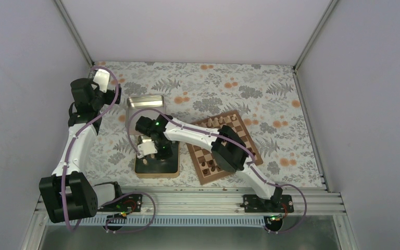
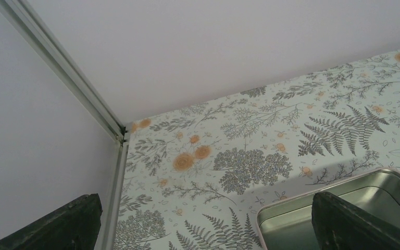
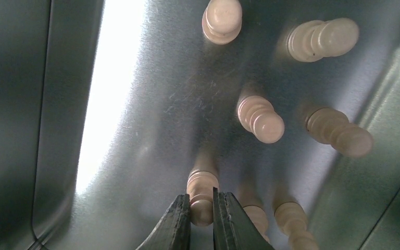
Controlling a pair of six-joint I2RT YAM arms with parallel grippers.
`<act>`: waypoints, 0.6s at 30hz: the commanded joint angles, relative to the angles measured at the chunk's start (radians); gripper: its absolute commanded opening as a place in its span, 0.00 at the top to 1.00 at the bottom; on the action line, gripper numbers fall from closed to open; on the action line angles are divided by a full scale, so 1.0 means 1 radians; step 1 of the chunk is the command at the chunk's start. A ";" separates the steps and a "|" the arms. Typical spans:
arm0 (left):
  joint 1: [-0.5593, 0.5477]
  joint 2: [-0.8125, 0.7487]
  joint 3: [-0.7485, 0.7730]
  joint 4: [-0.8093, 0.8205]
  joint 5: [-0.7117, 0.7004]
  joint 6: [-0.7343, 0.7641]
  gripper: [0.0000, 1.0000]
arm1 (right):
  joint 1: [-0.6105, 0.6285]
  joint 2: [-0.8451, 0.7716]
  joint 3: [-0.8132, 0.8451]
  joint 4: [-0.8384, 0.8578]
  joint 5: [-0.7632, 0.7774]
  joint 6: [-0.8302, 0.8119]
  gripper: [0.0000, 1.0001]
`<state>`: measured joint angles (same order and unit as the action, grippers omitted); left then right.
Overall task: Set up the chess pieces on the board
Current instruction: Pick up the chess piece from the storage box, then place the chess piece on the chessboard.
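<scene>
Our right claw point(image 3: 201, 204) is clamped on a pale piece point(image 3: 202, 182) standing in the tin point(image 3: 135, 104), with six more pieces loose around it. The board point(image 1: 246, 136) sits just right of the tin. Our left claw point(image 2: 204, 208) hangs with its fingers apart over the table's point(image 1: 213, 83) far left corner.

Table point(image 1: 271, 88) w/ floral-print cover: grey ferns & orange blooms. Directly on it: board point(image 1: 244, 134), turned at an angle, right of centre. Open silver tin point(image 1: 146, 102) sits back-left of centre. 2nd tin point(image 1: 161, 172), tan-rimmed, sits in front of 1st, near board's left corner.
</scene>
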<state>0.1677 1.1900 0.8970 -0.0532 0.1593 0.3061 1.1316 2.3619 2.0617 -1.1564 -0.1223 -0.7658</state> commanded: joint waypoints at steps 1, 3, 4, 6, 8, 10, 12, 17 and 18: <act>0.006 -0.006 -0.004 0.018 0.016 0.005 0.00 | 0.001 -0.043 0.010 -0.004 0.001 0.004 0.96; 0.006 -0.006 -0.004 0.018 0.016 0.005 0.00 | -0.007 -0.091 0.004 -0.010 0.006 0.007 0.96; 0.007 -0.007 -0.005 0.018 0.016 0.005 0.00 | -0.014 -0.113 -0.001 -0.012 0.007 0.008 0.96; 0.007 -0.006 -0.003 0.017 0.015 0.006 0.00 | -0.028 -0.166 -0.016 -0.013 0.010 0.012 0.96; 0.007 -0.005 -0.003 0.017 0.013 0.005 0.00 | -0.048 -0.218 -0.037 -0.011 0.022 0.018 0.96; 0.006 -0.006 -0.001 0.016 0.013 0.005 0.00 | -0.075 -0.267 -0.063 -0.010 0.030 0.020 0.96; 0.006 -0.007 0.000 0.015 0.011 0.005 0.00 | -0.110 -0.310 -0.098 -0.009 0.044 0.023 0.96; 0.007 -0.004 0.001 0.015 0.011 0.005 0.00 | -0.235 -0.417 -0.220 -0.009 0.039 0.028 0.96; 0.007 -0.003 0.001 0.015 0.011 0.005 0.00 | -0.261 -0.438 -0.251 -0.004 0.036 0.029 0.96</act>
<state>0.1677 1.1900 0.8970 -0.0532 0.1589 0.3061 0.9520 1.9697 1.9030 -1.1515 -0.0944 -0.7551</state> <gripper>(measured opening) 0.999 0.090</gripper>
